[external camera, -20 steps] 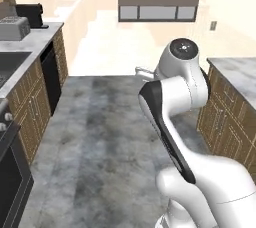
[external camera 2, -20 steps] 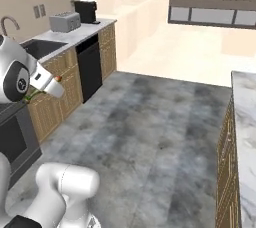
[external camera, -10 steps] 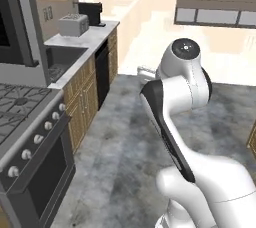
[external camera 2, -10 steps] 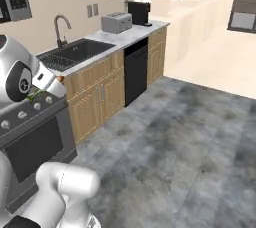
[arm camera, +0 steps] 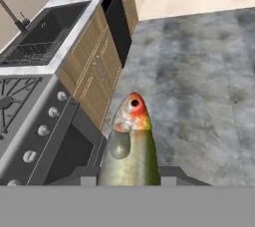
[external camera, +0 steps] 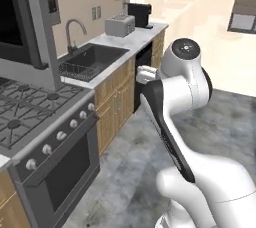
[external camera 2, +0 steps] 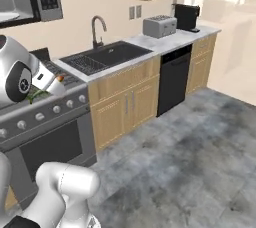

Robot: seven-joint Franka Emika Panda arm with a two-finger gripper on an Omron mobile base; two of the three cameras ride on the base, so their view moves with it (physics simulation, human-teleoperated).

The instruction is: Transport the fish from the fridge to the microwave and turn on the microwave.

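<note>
In the hand view, the fish (arm camera: pixel 130 146) rises between the fingertips of the gripper (arm camera: pixel 128 173), head up and away from the hand, so the fingers are closed on its lower body, narrowed to its width. It is a slender green-grey thing with a reddish head, and its skin looks smooth and glossy. I judge it light, probably slippery, and soft enough to bend or slide if squeezed at the tail end. The thick middle of the body is the safer hold, with pressure across the flat sides. In the right base view, a bit of green and red pokes out by the wrist at the near left, above the front edge of the stove (external camera 2: pixel 45 117).

Just beyond the hand lies the stove with its knobs and oven door. Over it at the far left hangs the microwave (external camera: pixel 25 27), its door swung open toward the room, so the fish is carried near it but not inside. Farther along the counter come the sink (external camera: pixel 92 59), then the toaster (external camera: pixel 120 24) and the coffee machine (external camera: pixel 140 14) at the far end.
</note>
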